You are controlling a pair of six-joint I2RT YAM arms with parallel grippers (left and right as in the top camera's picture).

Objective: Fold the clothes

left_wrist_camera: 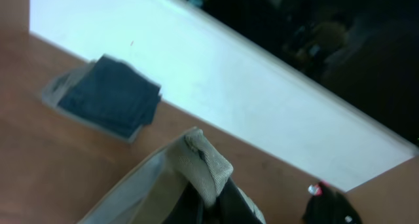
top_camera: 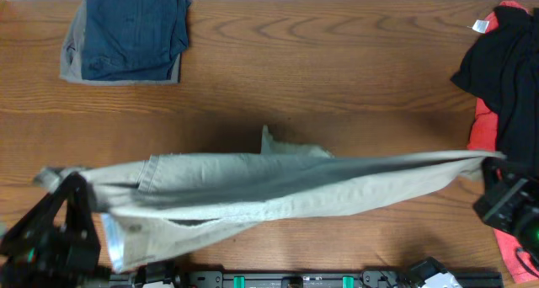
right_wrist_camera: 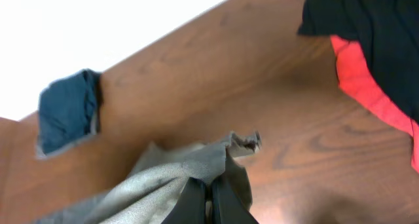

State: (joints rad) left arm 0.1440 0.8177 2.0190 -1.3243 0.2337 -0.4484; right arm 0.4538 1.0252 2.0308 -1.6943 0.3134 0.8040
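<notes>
The khaki-beige shorts (top_camera: pixel 278 185) are stretched long between both arms across the near half of the table, most of the cloth lifted above the wood. My left gripper (top_camera: pixel 61 185) is shut on the left end, where a bunched corner of the shorts (left_wrist_camera: pixel 204 162) sticks up between its dark fingers (left_wrist_camera: pixel 230 201). At the right end my right gripper (top_camera: pixel 491 164) is shut on the shorts too; in the right wrist view the grey-beige cloth (right_wrist_camera: pixel 190 171) is pinched between its black fingers (right_wrist_camera: pixel 194 201).
Folded navy and grey garments (top_camera: pixel 126 31) lie at the back left. A black and coral-red pile (top_camera: pixel 505 77) sits at the right edge, close to my right arm. A dark rail (top_camera: pixel 337 280) runs along the near edge.
</notes>
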